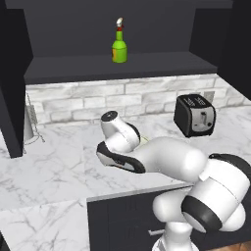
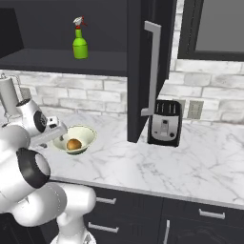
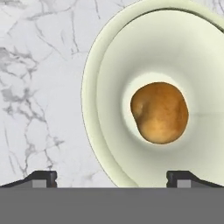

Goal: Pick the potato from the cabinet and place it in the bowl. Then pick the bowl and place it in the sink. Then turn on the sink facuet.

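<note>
Jaws stand wide apart, holding nothing: in the hand view the gripper (image 3: 111, 177) looks straight down, one tip over bare marble, the other over the bowl's (image 3: 105, 131) near rim. The potato (image 3: 159, 112) sits in the bottom of the bowl, free of the fingers.

From the right base view, the bowl (image 2: 88, 136) rests on the white marble counter (image 2: 157, 167), just beside the arm's wrist, with the potato (image 2: 73, 144) inside it. A black toaster (image 2: 164, 123) stands well apart to the bowl's right, against the brick wall, beyond an open dark cabinet door (image 2: 143, 71) with a long grey handle.

Above, the cabinet (image 2: 57, 59) shelf carries a green bottle (image 2: 80, 43) with a red-white top, upright.

From the left base view, the arm bends low over the counter (image 1: 59, 162) and hides the bowl; the bottle (image 1: 119, 48) and toaster (image 1: 194, 115) show there too.
</note>
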Tool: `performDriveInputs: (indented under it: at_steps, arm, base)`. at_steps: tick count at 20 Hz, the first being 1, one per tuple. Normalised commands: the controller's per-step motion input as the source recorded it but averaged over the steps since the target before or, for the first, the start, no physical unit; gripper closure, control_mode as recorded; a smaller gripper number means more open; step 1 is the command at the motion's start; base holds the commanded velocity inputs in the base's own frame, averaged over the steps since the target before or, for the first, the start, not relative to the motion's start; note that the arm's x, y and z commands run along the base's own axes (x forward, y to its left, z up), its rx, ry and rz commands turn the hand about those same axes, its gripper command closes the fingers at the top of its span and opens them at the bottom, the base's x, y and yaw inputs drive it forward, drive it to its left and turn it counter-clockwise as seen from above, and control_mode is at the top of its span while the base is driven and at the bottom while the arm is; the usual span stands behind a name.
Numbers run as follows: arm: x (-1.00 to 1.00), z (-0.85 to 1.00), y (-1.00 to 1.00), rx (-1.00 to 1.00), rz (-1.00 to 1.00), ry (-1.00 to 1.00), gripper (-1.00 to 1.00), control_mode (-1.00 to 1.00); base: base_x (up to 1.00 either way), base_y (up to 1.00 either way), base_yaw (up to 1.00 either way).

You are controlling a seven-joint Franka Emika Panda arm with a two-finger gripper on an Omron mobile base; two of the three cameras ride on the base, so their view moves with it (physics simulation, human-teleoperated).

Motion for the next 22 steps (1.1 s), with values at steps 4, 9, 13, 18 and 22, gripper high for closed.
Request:
performDriveInputs:
  at_steps: [4,9,13,18,22]
  arm:
    - [0.33,-0.5,0.05,-0.12,0.12,0.03,-1.0,-1.0]
    - [0.35,-0.32,0.0,-0.07,0.07,0.01,-1.0,-1.0]
    - [0.16,-0.2,0.0,-0.04,0.04,0.0,-1.0,-1.0]
    - [0.0,-0.18,-0.01,-0.01,0.04,0.01,1.0,-1.0]
    - [0.0,-0.06,-0.01,0.0,0.0,0.01,1.0,-1.0]
  base:
    - [0.0,0.0,0.0]
    - [0.0,0.0,0.0]
    - [0.0,0.0,0.0]
    - [0.0,0.0,0.0]
    - [0.0,0.0,0.0]
